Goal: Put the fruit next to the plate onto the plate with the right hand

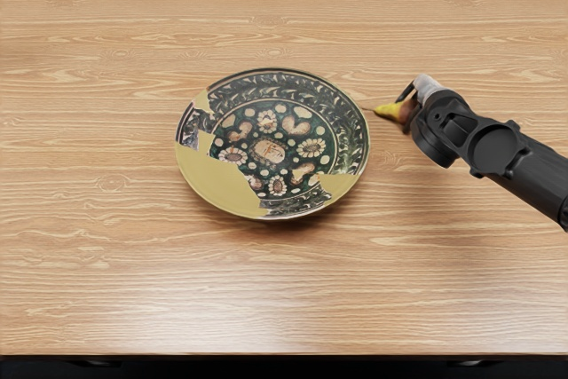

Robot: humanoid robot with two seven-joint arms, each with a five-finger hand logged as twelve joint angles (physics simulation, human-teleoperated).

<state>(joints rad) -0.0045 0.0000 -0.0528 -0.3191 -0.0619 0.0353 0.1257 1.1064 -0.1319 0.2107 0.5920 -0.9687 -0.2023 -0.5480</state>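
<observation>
Fruit (388, 111), yellow and small, lies on the wooden table (106, 264) just beside the right rim of the plate (266, 77), not on it. Only its pointed yellow end shows clearly; the rest is covered by the right hand (417, 99), which sits right over it. The right arm (497, 153) comes in from the right edge, black and thick, and its wrist hides most of the hand from this slanted view. Whether the hand has closed on the fruit or only rests against it cannot be told. The plate sits near the middle of the table, round and shallow, with a dark patterned face of pale flower and heart shapes and plain yellow patches along its lower left edge. Nothing lies on the plate.
</observation>
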